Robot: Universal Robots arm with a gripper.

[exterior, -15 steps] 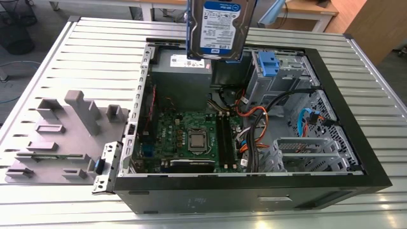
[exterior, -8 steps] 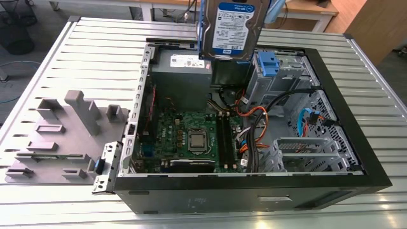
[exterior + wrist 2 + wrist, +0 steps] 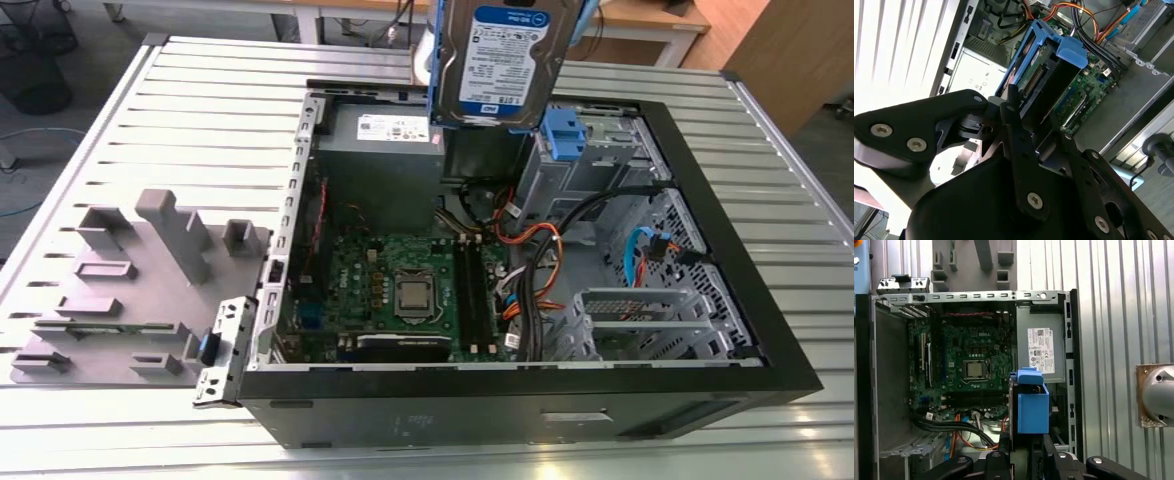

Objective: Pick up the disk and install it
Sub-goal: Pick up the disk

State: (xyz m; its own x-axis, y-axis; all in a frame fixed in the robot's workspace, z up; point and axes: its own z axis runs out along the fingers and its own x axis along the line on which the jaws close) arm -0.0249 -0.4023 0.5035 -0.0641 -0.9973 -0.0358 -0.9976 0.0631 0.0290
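Above the open computer case (image 3: 790, 372), at twelve o'clock in the exterior view, the disk (image 3: 501, 60) hangs upright and clear of the chassis. The gripper (image 3: 1031, 107) is clamped on its blue bracket. Judged step: pick-up complete, carry in hand. The drive cage (image 3: 603, 160) sits at five o'clock of the disk; seating calls for squaring bracket to cage.

- The gripper (image 3: 1031, 107) is matte black throughout, built of flat, angular links.
- Its fingers (image 3: 1016, 130) are slim black bars.
- Round silver screws (image 3: 1034, 200) stud the links, and two sit on a broad, rounded black knuckle (image 3: 914, 130).
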